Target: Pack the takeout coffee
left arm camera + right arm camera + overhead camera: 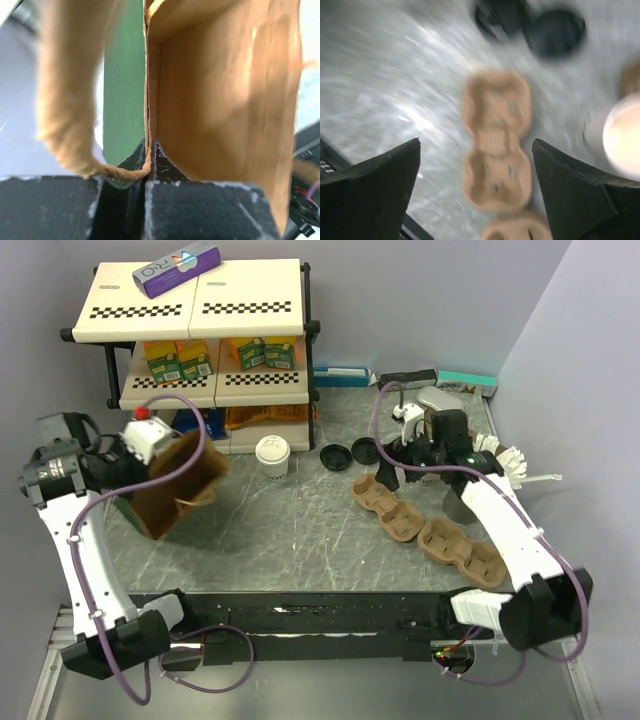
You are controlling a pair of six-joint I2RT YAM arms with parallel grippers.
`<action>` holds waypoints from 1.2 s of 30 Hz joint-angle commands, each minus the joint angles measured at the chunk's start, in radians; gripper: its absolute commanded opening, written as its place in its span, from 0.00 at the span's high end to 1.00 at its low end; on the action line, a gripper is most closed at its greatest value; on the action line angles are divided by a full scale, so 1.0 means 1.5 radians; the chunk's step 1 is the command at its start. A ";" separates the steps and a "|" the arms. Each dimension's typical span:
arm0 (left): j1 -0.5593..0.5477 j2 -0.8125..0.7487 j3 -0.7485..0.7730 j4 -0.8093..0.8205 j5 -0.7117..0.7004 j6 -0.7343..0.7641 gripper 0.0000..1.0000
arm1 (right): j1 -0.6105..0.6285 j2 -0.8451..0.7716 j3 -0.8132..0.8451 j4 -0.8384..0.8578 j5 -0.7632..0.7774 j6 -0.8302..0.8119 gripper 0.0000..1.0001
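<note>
A white paper cup (272,456) stands on the table in front of the shelf. Another white cup with a pale tan inside (623,138) shows at the right edge of the right wrist view. My left gripper (158,452) (149,146) is shut on the wall and twine handle of a brown paper bag (187,483) (225,95), which hangs open and tilted above the table at the left. My right gripper (392,462) (476,146) is open and empty, above a brown pulp cup tray (386,506) (495,140).
A second pulp tray (461,549) lies nearer the right arm's base. Two black lids (347,454) (555,32) lie behind the trays. A grey tumbler (461,506) with white sticks (516,465) stands at the right. A shelf rack (205,350) stands at the back left.
</note>
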 commanded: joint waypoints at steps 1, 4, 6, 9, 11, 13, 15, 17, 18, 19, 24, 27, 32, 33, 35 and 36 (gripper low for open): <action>-0.060 -0.008 -0.030 -0.030 0.046 0.043 0.99 | 0.004 0.045 0.063 0.040 -0.228 -0.071 0.13; -0.079 0.010 -0.011 -0.029 0.086 0.008 0.99 | 0.006 0.156 0.153 -0.132 -0.312 -0.142 0.26; -0.087 0.018 0.000 -0.029 0.104 -0.001 0.99 | 0.005 0.185 0.166 -0.170 -0.260 -0.183 0.00; -0.095 0.017 -0.004 -0.029 0.114 -0.003 0.99 | 0.005 0.180 0.135 -0.184 -0.192 -0.253 0.00; -0.105 0.007 -0.021 -0.029 0.114 -0.003 0.99 | 0.006 0.172 0.102 -0.166 -0.165 -0.281 0.06; -0.111 -0.003 -0.040 -0.029 0.105 0.003 0.99 | 0.006 0.163 0.065 -0.138 -0.115 -0.305 0.14; -0.114 -0.008 -0.043 -0.028 0.098 0.005 0.99 | 0.007 0.166 0.043 -0.124 -0.062 -0.315 0.20; -0.115 -0.007 -0.040 -0.028 0.094 0.002 0.99 | 0.007 0.183 0.039 -0.117 -0.038 -0.319 0.27; -0.115 -0.005 -0.039 -0.027 0.092 0.001 0.99 | 0.007 0.190 0.039 -0.114 -0.015 -0.319 0.28; -0.116 -0.005 -0.040 -0.027 0.091 -0.001 0.99 | 0.010 0.197 0.039 -0.112 -0.002 -0.317 0.28; -0.116 0.008 -0.036 -0.027 0.090 -0.013 0.99 | 0.013 0.239 0.044 -0.097 0.056 -0.298 0.31; -0.117 0.015 -0.032 -0.025 0.091 -0.018 0.99 | 0.018 0.246 0.036 -0.083 0.065 -0.294 0.30; -0.118 0.022 -0.037 -0.026 0.089 -0.029 0.99 | 0.035 0.264 0.033 -0.072 0.081 -0.273 0.29; -0.117 0.021 -0.039 -0.026 0.089 -0.029 0.99 | 0.037 0.267 0.033 -0.070 0.080 -0.271 0.29; -0.118 0.021 -0.040 -0.026 0.089 -0.031 0.99 | 0.041 0.269 0.034 -0.070 0.079 -0.269 0.30; -0.118 0.021 -0.041 -0.026 0.089 -0.032 0.99 | 0.044 0.270 0.034 -0.070 0.081 -0.268 0.31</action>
